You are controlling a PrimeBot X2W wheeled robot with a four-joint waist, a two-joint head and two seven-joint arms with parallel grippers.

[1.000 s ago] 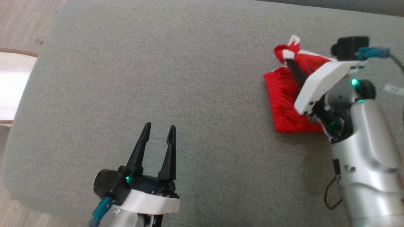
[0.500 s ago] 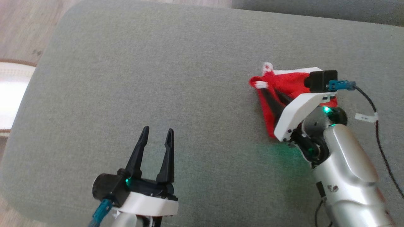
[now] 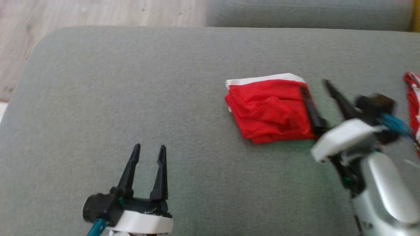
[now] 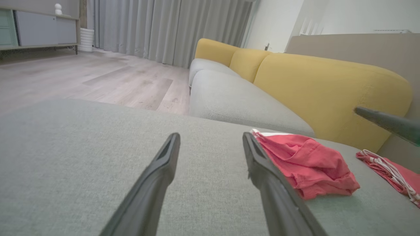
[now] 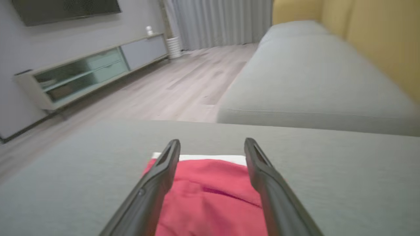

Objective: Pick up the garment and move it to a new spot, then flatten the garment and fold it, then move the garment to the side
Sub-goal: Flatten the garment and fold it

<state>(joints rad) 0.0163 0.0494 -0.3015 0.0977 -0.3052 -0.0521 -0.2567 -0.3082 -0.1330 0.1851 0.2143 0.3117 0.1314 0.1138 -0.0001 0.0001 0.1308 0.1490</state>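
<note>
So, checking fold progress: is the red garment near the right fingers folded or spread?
Folded: the red garment lies as a compact layered rectangle on the grey cushion.

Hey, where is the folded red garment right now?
In the head view, the folded red garment lies flat on the grey cushion, right of centre, just ahead of the open right gripper; a second red cloth lies farther right.

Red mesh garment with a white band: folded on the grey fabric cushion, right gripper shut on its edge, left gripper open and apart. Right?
Wrong on one point. The right gripper is open, not shut on the red mesh garment: the right wrist view shows its fingers spread. Otherwise yes: folded on the grey fabric cushion, left gripper open and apart.
</note>
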